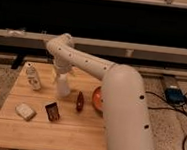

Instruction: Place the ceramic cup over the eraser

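The ceramic cup (63, 86) is small, whitish and tapered, and stands on the wooden table (40, 134) near its middle back. My gripper (61, 74) points down right above the cup, at its top; the wrist hides the contact. The eraser (52, 111), a small dark block with a reddish-brown face, stands on the table in front of the cup and a little to the left, apart from it.
A white labelled bottle (34, 77) stands left of the cup. A pale rounded block (25, 111) lies at the front left. A dark red oval object (79, 101) sits right of the eraser. An orange bowl (96, 97) is partly hidden behind my arm (124, 103).
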